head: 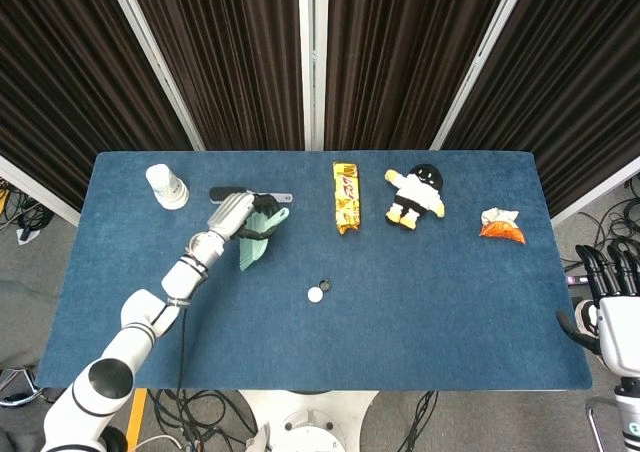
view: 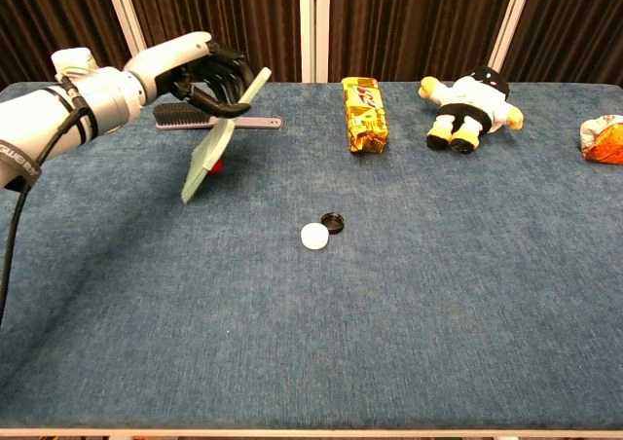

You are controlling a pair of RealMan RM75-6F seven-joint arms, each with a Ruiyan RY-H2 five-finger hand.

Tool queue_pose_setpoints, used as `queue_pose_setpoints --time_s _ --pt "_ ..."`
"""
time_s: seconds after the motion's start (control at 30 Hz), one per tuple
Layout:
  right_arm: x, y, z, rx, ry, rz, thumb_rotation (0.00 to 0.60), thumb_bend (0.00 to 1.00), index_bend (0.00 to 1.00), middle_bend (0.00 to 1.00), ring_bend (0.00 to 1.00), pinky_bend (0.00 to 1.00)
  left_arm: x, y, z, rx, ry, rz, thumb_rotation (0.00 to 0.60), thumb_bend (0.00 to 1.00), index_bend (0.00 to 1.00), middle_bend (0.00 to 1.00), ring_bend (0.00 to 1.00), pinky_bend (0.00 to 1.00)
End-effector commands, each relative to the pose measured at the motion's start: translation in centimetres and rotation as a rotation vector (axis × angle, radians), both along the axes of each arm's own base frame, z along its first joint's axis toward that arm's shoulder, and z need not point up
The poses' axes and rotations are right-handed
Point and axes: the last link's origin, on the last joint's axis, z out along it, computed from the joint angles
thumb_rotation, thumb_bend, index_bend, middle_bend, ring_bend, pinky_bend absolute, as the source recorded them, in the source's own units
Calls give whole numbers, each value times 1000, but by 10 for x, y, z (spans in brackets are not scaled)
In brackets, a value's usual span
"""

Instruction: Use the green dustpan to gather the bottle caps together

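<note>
Dark pleated curtains (head: 240, 52) hang behind the blue-topped table (head: 450, 302) on grey floor (head: 60, 272).

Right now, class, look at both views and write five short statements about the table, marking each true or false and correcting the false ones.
1. The left hand holds the green dustpan above the table. True.
2. The white cap and black cap lie far apart. False: they sit right beside each other near the table's middle.
3. A red cap shows just behind the dustpan. True.
4. The right hand holds the brush. False: it is off the table's right edge with its fingers spread, holding nothing; the brush lies on the table by the left hand.
5. The doll lies left of the gold packet. False: it lies to its right.
</note>
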Motion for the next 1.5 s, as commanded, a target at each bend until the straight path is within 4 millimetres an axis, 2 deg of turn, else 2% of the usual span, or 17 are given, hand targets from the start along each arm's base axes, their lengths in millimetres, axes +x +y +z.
queue_pose_setpoints --time_s 0.03,0.27,0.4,0.5,0.63,0.83,1.0,1.3,1.5 --pt "-1 0 0 0 -1 -3 600 122 16 115 0 31 13 -6 -10 -49 -40 -30 600 402 588 646 465 421" --pt "-4 3 2 -8 -6 -11 600 122 16 115 0 31 45 -29 -26 -131 -102 -200 600 402 588 646 465 408" --pt "-6 4 3 -13 -9 -14 600 122 16 115 0 31 62 -40 -24 -125 -134 -302 600 401 588 646 465 408" --pt "-7 3 3 -12 -12 -11 600 122 16 115 0 31 65 -32 -16 -78 -169 -270 600 401 588 646 465 408" --pt "-7 2 2 -7 -15 -3 600 122 16 115 0 31 60 -11 -6 -13 -204 -143 600 403 588 646 465 408" --pt "-9 0 1 -1 -19 -3 600 122 16 115 0 31 59 5 -8 -40 -161 -55 600 404 588 646 464 390" --pt "-9 0 2 -4 -15 -8 600 123 16 115 0 31 70 6 -18 -89 -185 -33 600 406 588 646 463 383" --pt "-10 2 4 -10 -14 -16 600 122 16 115 0 31 100 -4 -39 -145 -102 -147 600 406 587 646 462 369" --pt "-12 6 7 -20 -14 -23 600 121 16 115 0 31 100 0 -37 -123 -109 -122 600 406 587 646 462 355"
